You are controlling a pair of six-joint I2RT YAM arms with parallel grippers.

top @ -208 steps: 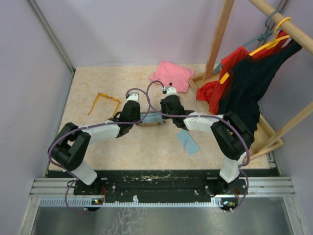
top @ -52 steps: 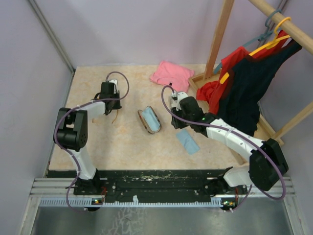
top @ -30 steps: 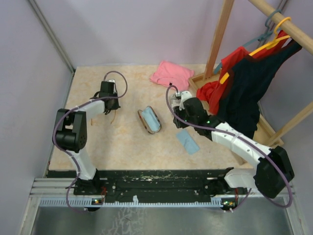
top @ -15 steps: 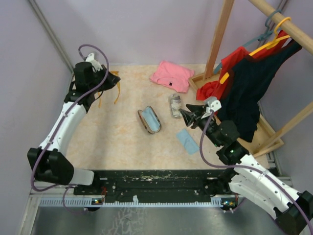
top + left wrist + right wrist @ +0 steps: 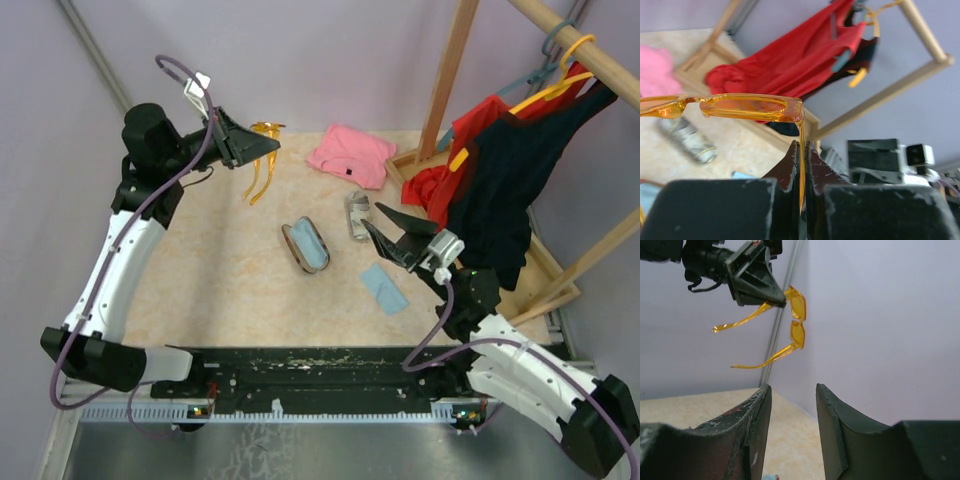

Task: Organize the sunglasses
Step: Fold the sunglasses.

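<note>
Up and to the far left of the open case point(image 5: 305, 247), in the top view, the left gripper point(image 5: 258, 143) holds the orange sunglasses point(image 5: 266, 130) in the air, well clear of the table point(image 5: 220, 270). Arms of the glasses are unfolded and hang down. Right gripper point(image 5: 378, 222) is raised just right of the open case, tips pointing toward it, nothing in it. My read: we're mid-carry, pick done, glasses not yet cased. Next move likely needs the arms folded, or a handover to the right, before they go down into the open case. An unfolded pair probably won't seat.

Left wrist view: fingers point(image 5: 790, 165) are pressed together on one thin arm of the orange sunglasses point(image 5: 747, 106), right below the hinge. The frame sits crosswise above the left gripper point(image 5: 801, 150). It's a narrow pinch, so they could swivel.

Right wrist view: right gripper point(image 5: 792, 400) has its fingers point(image 5: 757, 420) parted about halfway, with only air between them. It looks straight at the orange sunglasses point(image 5: 797, 322) hanging from the left gripper point(image 5: 771, 299), well apart from it. Open case is barely visible here, at the bottom edge.
</note>
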